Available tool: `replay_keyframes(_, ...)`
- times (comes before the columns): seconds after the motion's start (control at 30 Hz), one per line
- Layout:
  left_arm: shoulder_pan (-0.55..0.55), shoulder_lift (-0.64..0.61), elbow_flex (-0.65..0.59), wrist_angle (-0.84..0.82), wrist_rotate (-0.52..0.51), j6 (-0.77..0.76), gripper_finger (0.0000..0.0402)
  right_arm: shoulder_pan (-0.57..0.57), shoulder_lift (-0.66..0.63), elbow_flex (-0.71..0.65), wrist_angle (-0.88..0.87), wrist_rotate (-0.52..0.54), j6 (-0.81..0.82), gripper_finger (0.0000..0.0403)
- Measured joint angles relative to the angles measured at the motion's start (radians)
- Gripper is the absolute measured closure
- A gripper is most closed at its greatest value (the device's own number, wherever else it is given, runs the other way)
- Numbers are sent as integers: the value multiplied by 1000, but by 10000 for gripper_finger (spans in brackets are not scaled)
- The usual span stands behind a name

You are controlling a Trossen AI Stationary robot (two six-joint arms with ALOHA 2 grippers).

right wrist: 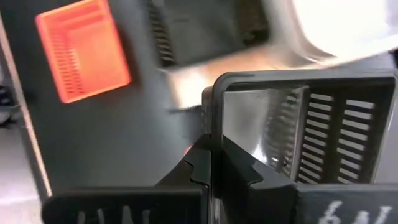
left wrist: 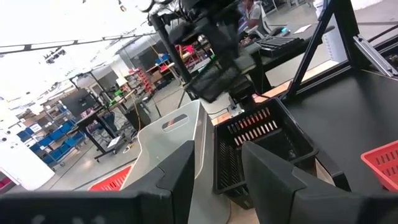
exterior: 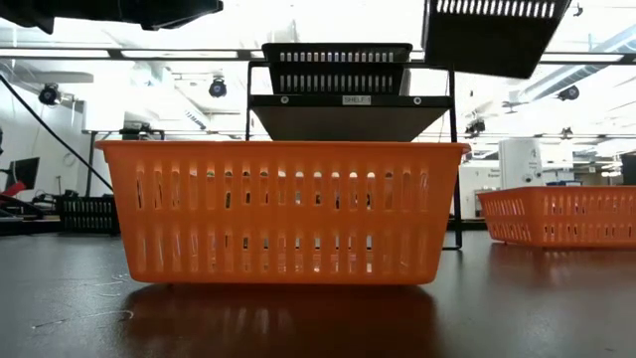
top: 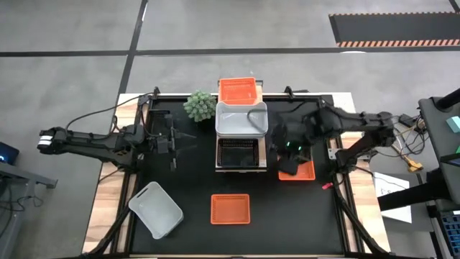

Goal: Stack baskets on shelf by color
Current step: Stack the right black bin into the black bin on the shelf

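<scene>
The shelf [top: 267, 155] stands mid-table and carries a red-orange basket [top: 237, 90] at its far end, a white basket [top: 241, 119] in the middle and a black basket [top: 237, 152] at its near end. My right gripper [top: 290, 157] is right of the shelf, shut on a second black basket [top: 287, 167], above a red-orange basket [top: 307, 173] on the table. In the low view this black basket [exterior: 492, 35] hangs high. My left gripper [top: 177, 140] waits open, left of the shelf. Another red-orange basket [top: 230, 208] and a white basket [top: 154, 208] rest on the near table. My right gripper [right wrist: 214, 152] pinches the black basket's wall just under its rim [right wrist: 211, 102], near a corner, one finger [right wrist: 239, 171] inside the basket and the other outside. The fingers come from above. The basket is lifted clear of the table and hangs tilted below them.
A small spiky green plant [top: 200, 106] sits at the shelf's far left corner. Cables run along the table's sides. A dark mat covers the table, with wooden strips at both sides. Open mat lies between the two near baskets and the shelf.
</scene>
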Motion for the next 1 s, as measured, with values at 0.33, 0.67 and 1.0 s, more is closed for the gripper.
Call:
replay_keyframes(0.33, 0, 17, 0, 0, 0, -1, 283, 131, 264, 299, 12, 123, -66, 394)
replay_keyframes(0.67, 0, 30, 0, -4, 0, -18, 283, 126, 399, 455, 64, 186, -208, 394)
replay_keyframes(1.0, 0, 52, 0, -63, 0, -20, 283, 118, 404, 455, 193, 248, -273, 394)
